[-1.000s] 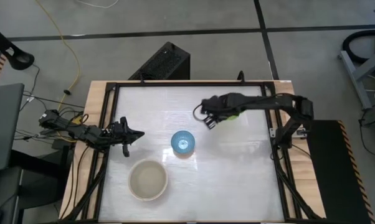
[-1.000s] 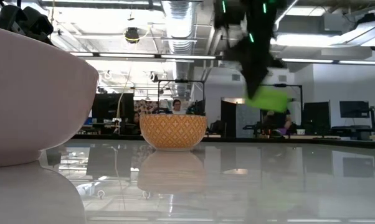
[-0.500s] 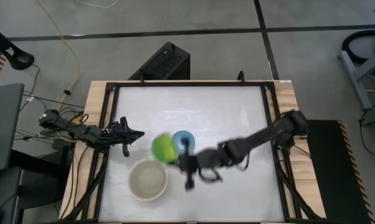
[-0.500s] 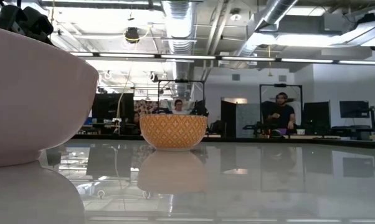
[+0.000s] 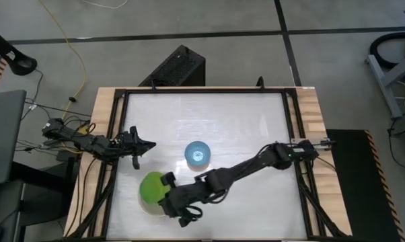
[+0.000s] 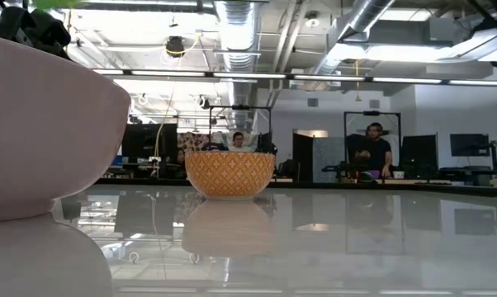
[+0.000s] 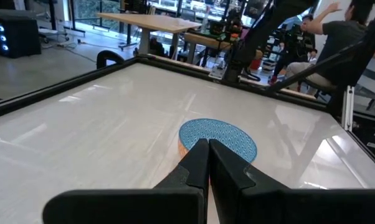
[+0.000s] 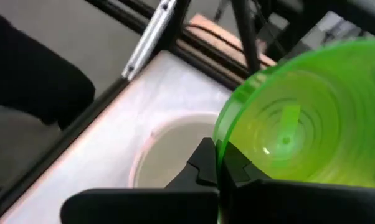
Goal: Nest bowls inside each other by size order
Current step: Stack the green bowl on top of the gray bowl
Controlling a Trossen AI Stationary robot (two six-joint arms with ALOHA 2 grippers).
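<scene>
My right gripper point(image 5: 165, 189) reaches across to the table's near left and is shut on the bright green bowl point(image 5: 151, 188), which hangs over the cream-white bowl point(image 5: 163, 205). The right wrist view shows the green bowl point(image 8: 299, 124) tilted above the cream-white bowl point(image 8: 175, 146). The light blue bowl point(image 5: 197, 153), orange-patterned outside point(image 6: 229, 173), rests on its base at mid-table. My left gripper point(image 5: 136, 145) waits shut at the left edge, pointing at the blue bowl point(image 7: 218, 135). I see no separate beige-grey bowl. My right gripper pinches the green bowl's rim point(image 8: 220, 138) between its two fingers, one inside the bowl and one outside. The bowl is tilted, its hollow facing the wrist camera. It hangs over the cream-white bowl; whether it touches that bowl I cannot tell.
A black frame point(image 5: 122, 101) runs round the white tabletop. The cream-white bowl point(image 6: 42, 124) fills the low view's left. Bare tabletop point(image 5: 249, 121) lies far and right of the blue bowl. People sit in the room beyond the table point(image 6: 372, 153).
My right gripper has swept from the table's far right-of-centre toward the near left edge, passing the blue bowl, carrying the green bowl. The green bowl now hangs over the cream-white bowl. The other bowls have stayed in place.
</scene>
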